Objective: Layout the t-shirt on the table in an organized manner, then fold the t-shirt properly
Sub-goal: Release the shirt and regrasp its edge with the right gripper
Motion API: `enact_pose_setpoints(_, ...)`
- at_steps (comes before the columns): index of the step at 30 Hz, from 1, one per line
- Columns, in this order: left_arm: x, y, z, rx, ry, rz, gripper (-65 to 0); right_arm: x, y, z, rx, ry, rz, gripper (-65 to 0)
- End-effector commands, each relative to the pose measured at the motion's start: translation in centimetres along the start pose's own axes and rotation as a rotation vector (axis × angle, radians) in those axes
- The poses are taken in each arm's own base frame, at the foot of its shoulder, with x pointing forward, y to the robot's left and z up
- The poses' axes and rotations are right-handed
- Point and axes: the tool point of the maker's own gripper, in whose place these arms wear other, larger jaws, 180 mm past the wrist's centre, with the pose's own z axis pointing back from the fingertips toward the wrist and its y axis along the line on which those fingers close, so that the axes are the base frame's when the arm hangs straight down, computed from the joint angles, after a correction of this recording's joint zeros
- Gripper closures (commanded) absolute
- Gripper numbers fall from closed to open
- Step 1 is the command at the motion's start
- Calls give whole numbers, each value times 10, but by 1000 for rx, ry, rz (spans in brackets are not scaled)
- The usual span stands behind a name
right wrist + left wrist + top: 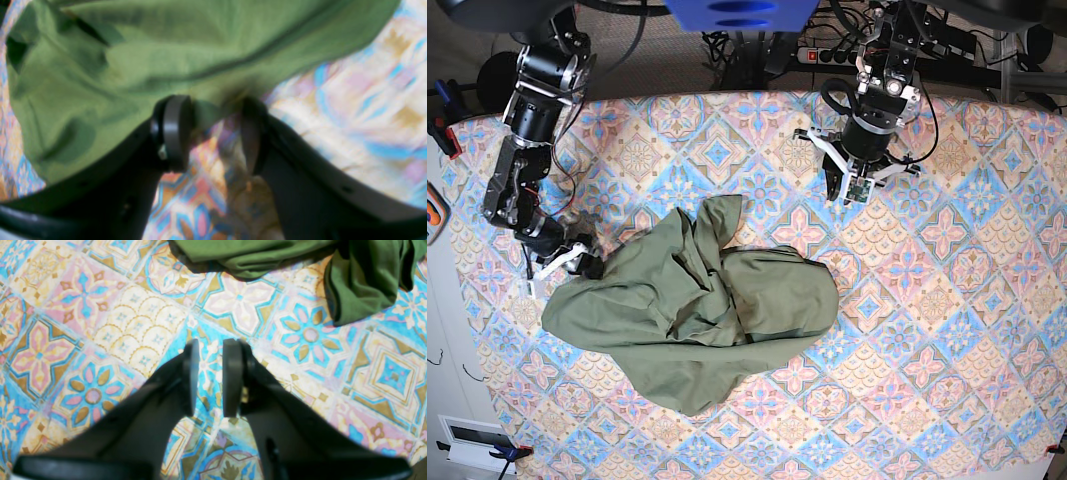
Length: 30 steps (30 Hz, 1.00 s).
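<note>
The t-shirt (692,325) lies crumpled in a heap near the middle of the surface (947,330), a little to the left, with folds lying over each other and one narrow part pointing to the far side. The laying-out step is in hand, I think, because nothing is flat yet. The right gripper (579,262) is low at the left edge of the heap; in the right wrist view its fingers (175,133) stand quite wide, with the edge of the cloth between them, but they do not press on it. The left gripper (850,180) hangs over bare surface on the far right side, well apart from the t-shirt, its fingers (191,373) narrow and empty. The next move probably calls for the right fingers to close on that edge and for the left gripper to come to the opposite edge, so the cloth can be pulled out flat.
</note>
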Motion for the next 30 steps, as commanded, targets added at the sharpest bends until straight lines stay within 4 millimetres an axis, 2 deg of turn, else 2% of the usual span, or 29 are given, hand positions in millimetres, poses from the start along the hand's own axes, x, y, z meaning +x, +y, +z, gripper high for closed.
enact_pose_setpoints(1, 9, 2, 2, 5, -36, -3, -129, 22, 3, 4, 12, -55, 18, -246)
enact_pose_setpoints(5, 9, 2, 2, 5, -36, -3, -129, 36, 8, 2, 22, -79, 28, -174)
enact_pose_setpoints(7, 9, 2, 2, 7, -36, -3, -129, 36, 8, 2, 22, -79, 28, -153)
enact_pose_setpoints(13, 9, 2, 2, 6, -36, -2, -129, 34, 8, 1, 23, -78, 21, -215)
enact_pose_setpoints(18, 9, 2, 2, 5, -36, 0, -129, 22, 8, -5, 33, -54, -11, -217)
enact_pose_setpoints(21, 9, 2, 2, 5, -36, -2, -129, 22, 9, -6, 34, -54, -12, -218)
enact_pose_setpoints(30, 9, 3, 2, 6, -36, 0, -129, 12, 27, -18, 74, -44, -37, -201)
